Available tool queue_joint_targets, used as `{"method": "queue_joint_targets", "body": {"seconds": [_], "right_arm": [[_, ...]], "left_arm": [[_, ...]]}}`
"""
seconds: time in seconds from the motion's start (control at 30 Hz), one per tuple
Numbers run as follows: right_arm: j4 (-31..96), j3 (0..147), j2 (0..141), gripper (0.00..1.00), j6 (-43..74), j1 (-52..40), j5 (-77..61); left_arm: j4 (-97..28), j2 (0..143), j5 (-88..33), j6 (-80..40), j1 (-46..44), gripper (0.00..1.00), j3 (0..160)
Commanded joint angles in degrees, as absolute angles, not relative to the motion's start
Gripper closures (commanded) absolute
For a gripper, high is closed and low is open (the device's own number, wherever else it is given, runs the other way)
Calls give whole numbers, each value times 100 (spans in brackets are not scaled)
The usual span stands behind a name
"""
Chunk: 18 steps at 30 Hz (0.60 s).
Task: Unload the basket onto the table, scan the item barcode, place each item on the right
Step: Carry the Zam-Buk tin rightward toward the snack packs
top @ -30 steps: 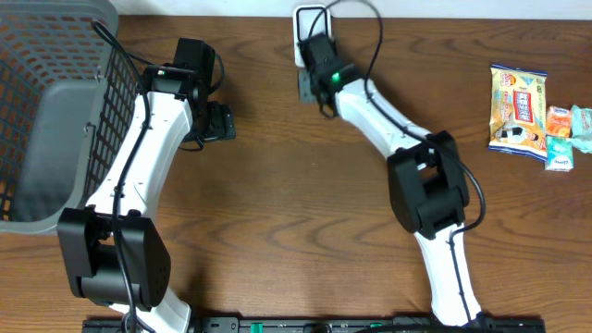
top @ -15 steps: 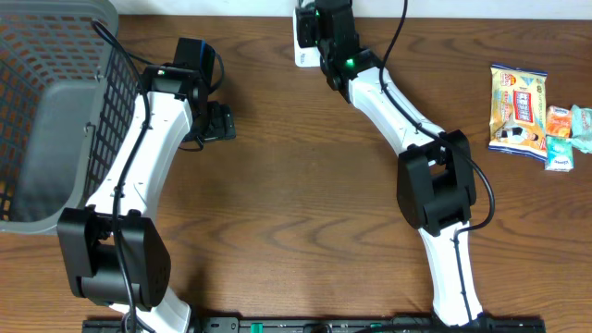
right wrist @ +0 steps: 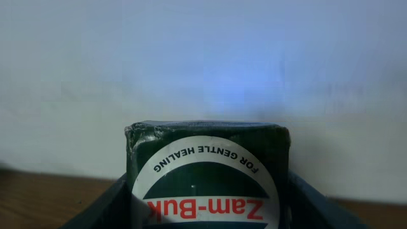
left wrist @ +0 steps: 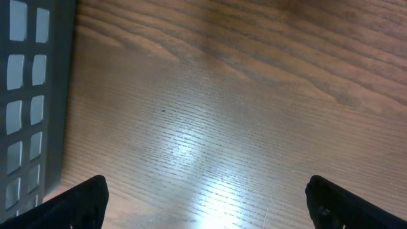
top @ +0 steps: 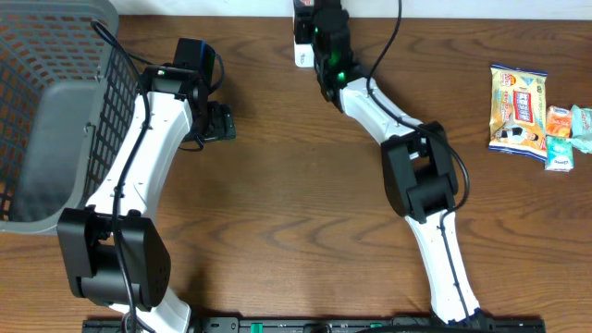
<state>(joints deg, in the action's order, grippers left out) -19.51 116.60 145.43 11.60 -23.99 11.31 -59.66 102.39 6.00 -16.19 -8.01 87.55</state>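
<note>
The brown wooden bench (top: 277, 231) stands before a pale wall. At its left edge is a grey plastic mesh basket (top: 46, 92). Near it the left tool (left wrist: 203, 200) hangs over bare wood, its jaws spread wide and empty. At the far middle edge the right tool (right wrist: 206, 213) grips a dark green Zam-Buk box (right wrist: 206, 159) between its fingers, next to a white flat object (top: 300, 46). Colourful snack packets (top: 518, 106) lie far right.

A brown wooden table (top: 277, 203) with long grain fills the scene. A plain white wall (right wrist: 203, 57) rises behind its far edge. Pale light glares on the wood.
</note>
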Motion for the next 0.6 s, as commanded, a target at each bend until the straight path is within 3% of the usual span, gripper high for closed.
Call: {"method": "queue_joint_targets", "body": {"seconds": [0.0,0.2,0.57], "right_arm": [[-1986,11732,14545,50,1127,-2296,1284],[-1619,11732,14282,52,1258,-2196,1494],[1046,11734,12785,55,1798,-1184,1490]], "left_arm": [[-5992,10228,670,-1566,-794,2,8744],[-5992,10228,670,-1566,-794,2,8744],[-5992,10228,672,-1566,-794,2,8744]]}}
